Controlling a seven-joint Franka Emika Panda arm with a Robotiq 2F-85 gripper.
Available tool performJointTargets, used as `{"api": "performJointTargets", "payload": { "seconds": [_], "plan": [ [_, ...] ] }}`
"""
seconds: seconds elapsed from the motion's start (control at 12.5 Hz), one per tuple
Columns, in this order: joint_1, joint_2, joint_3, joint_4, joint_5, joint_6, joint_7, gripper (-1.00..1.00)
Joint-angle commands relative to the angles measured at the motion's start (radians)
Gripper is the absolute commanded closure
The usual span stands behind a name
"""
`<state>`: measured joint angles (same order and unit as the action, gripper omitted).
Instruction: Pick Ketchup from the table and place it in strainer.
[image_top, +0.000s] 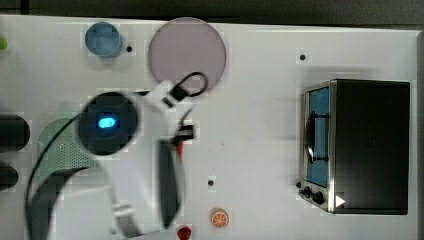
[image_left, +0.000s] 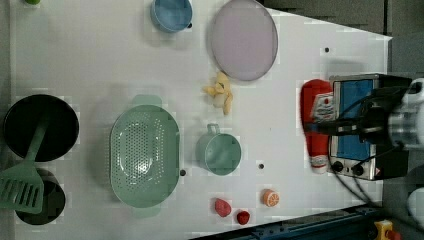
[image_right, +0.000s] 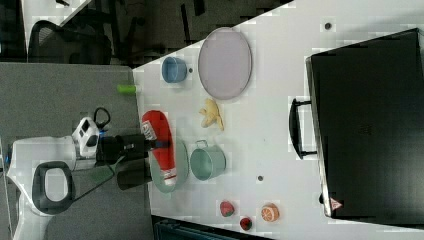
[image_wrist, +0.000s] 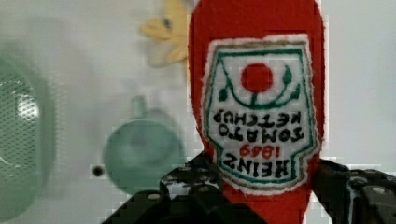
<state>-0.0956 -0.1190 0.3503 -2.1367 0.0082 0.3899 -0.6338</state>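
Note:
The Ketchup (image_wrist: 257, 93), a long red soft bottle with a white Heinz label, hangs above the table with my gripper (image_wrist: 268, 196) shut on its narrow part, one black finger on each side. In the left view the Ketchup (image_left: 316, 120) is held in the gripper (image_left: 320, 129) in front of the oven, well to the left view's right of the strainer (image_left: 145, 155). The strainer is a mint-green perforated oval basket with nothing in it. In the right view the Ketchup (image_right: 160, 142) overlaps the strainer's rim (image_right: 183, 160). The arm hides most of the strainer (image_top: 59, 145) in the top view.
A teal cup (image_left: 220, 152) stands beside the strainer, with a yellow toy (image_left: 221, 92) and a lilac plate (image_left: 243, 39) beyond it. A toaster oven (image_top: 370, 145) fills one table end. Strawberries (image_left: 223, 207), an orange slice (image_left: 271, 197), a blue cup (image_left: 171, 14), black pans (image_left: 41, 127) and a green spatula (image_left: 22, 185) lie around.

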Motion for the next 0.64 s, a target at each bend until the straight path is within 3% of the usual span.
{"api": "performJointTargets", "payload": {
  "seconds": [0.08,0.64],
  "plan": [
    [0.044,0.056,0.125,0.035,0.032,0.02,0.282,-0.18],
    [0.069,0.275,0.313,0.051,0.032,0.328,0.478,-0.18]
  ]
}}
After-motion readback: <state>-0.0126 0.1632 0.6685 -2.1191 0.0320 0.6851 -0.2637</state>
